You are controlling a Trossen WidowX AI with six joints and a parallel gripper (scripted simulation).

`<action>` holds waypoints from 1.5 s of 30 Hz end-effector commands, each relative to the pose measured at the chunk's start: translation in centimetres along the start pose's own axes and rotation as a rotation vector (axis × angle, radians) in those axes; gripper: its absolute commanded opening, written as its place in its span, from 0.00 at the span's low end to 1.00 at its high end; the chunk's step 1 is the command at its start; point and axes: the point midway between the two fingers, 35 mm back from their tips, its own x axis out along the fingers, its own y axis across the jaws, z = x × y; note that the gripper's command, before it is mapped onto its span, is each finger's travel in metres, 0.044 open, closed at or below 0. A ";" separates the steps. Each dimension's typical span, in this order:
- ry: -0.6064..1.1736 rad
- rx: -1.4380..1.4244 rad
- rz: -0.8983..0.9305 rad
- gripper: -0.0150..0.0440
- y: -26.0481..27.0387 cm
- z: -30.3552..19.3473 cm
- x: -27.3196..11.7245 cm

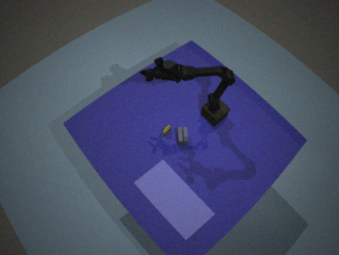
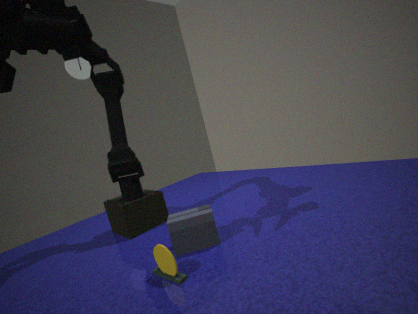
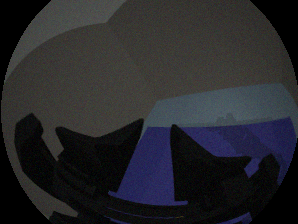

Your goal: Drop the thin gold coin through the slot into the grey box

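Observation, from beside the table (image 1: pixel 259 101). The arm is stretched out high and sideways from its base (image 1: pixel 215 112), with the jaws (image 1: pixel 145 74) well apart from everything it has to work on. In the wrist view the two dark fingers stand partly closed, somewhat under half open, with only blue surface showing between them. They hold nothing.

The coin (image 2: pixel 164 260) stands upright on its edge in the holder (image 2: pixel 170 275), out on the blue surface just beside the box (image 2: pixel 193 230) and not touching it. From above, the box lid shows one slot running along its middle.

Handling, as judged from here: the coin looks rigid, thin and light. Its flat faces are probably smooth, so a weak pinch could let it slip or swing. The best hold seems to be across the two faces on the upper half, above the holder's lip, so that the lower edge hangs free to enter the slot. It must stay in line with the slot, since any tilt would likely jam it on the lid.

Count: one coin, one holder, one box with one slot, one arm. One pale rectangle (image 1: pixel 174 199) lies farther out on the blue surface.
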 end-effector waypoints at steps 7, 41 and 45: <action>0.605 -0.743 -0.013 0.53 -4.3 -15.9 0.4; 1.476 -1.473 0.374 0.53 -14.9 -33.9 -8.0; 1.476 -1.474 0.374 0.53 -15.1 -34.2 -7.9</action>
